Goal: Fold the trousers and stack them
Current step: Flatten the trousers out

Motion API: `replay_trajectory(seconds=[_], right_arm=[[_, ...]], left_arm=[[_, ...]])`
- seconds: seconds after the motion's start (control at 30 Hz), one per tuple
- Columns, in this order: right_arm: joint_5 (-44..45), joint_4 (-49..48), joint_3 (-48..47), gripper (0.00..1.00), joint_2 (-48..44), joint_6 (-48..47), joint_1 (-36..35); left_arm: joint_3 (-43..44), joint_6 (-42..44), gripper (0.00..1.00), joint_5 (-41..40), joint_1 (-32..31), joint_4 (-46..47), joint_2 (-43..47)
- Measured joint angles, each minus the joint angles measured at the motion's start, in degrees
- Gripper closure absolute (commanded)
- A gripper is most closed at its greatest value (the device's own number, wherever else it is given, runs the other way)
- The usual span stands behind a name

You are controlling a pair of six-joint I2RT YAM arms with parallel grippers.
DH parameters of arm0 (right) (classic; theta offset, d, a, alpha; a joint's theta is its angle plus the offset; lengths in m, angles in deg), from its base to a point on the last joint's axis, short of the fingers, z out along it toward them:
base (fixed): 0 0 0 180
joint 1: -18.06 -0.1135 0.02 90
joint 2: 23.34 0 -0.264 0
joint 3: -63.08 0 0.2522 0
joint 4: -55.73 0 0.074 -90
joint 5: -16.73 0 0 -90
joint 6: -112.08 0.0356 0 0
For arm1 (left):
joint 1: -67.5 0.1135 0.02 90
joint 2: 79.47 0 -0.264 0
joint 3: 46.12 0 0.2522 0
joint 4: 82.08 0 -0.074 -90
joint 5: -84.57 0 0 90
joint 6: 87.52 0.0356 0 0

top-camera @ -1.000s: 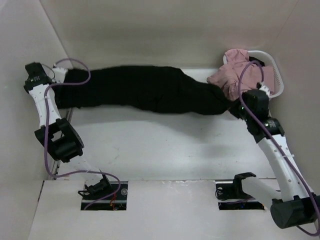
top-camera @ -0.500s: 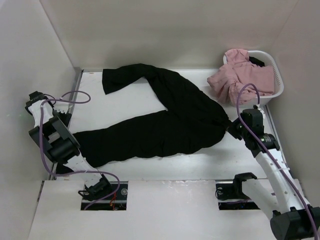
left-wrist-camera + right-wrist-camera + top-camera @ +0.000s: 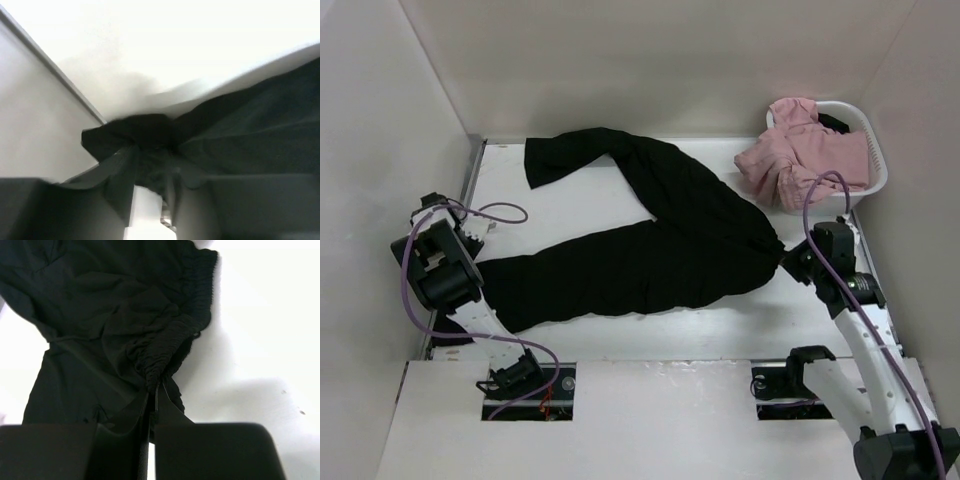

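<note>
The black trousers [image 3: 650, 240] are lying in a V across the desk [image 3: 720, 320]. The right jaws are pinching the waistband [image 3: 172, 337] tightly; the left jaws seem to be clamping a leg cuff [image 3: 125, 136], though that view is blurry.

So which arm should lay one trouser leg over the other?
Probably the left. The left claw is shut on the near leg's end of the trousers, and the far leg's end lies on that same side. The right claw pinches the waistband, away from both leg ends.
</note>
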Motion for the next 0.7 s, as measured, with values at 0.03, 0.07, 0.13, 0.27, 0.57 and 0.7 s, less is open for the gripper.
replay_trajectory(seconds=[0.03, 0.07, 0.13, 0.27, 0.57, 0.7], right_arm=[[0.04, 0.83, 0.0, 1.0, -0.72, 0.11, 0.61], [0.17, 2.05, 0.0, 1.0, -1.95, 0.31, 1.49], [0.44, 4.87, -0.15, 1.0, -5.38, 0.66, 3.82], [0.42, 11.89, -2.29, 0.87, -11.21, 1.18, 7.85], [5.07, 22.49, -10.43, 0.0, -15.74, 2.64, 11.98], [6.78, 21.57, -13.46, 0.0, -12.68, 2.45, 9.53]], left_arm=[[-0.13, 0.04, 0.89, -0.94, -0.52, 0.48, -0.09], [-0.22, 0.0, 0.92, -1.42, -0.96, 1.36, -0.09], [-0.37, 0.0, 0.95, -2.14, -1.97, 3.89, -0.11], [-0.37, -0.33, 0.94, -2.62, -4.09, 10.45, -0.11], [1.9, -0.13, 0.43, -1.44, -9.33, 12.09, 1.57], [12.44, -1.25, 0.39, 1.22, -10.54, 9.7, 2.19]])
